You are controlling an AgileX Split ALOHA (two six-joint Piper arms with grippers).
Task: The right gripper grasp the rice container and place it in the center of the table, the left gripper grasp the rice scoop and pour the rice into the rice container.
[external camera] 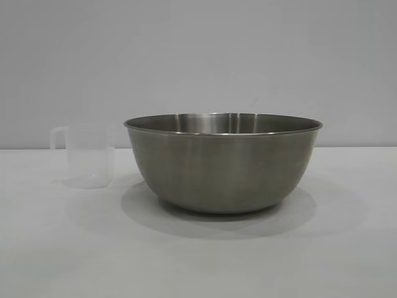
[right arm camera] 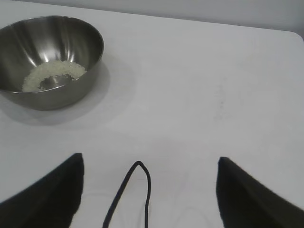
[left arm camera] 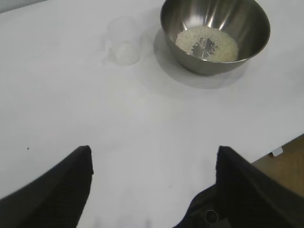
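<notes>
White table [external camera: 56, 248] and a grey wall are filling the exterior view; one rice container [external camera: 223, 162] is standing upright at centre, one rice scoop [external camera: 87, 156] sitting just beside it on the left. Left wrist view: the left gripper [left arm camera: 154, 183] is hovering well apart from both, fingers spread, empty; one patch of rice [left arm camera: 206, 43] is lying inside the container. Right wrist view: the right gripper [right arm camera: 149, 190] is hanging spread and empty, one black cable [right arm camera: 130, 194] looping between its fingers.

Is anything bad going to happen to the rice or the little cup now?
Maybe. The rice scoop stands upright close beside the rice container, so a careless arm could tip it. The rice already in the bowl could spill if it is bumped. The left gripper and right gripper are open and away.
</notes>
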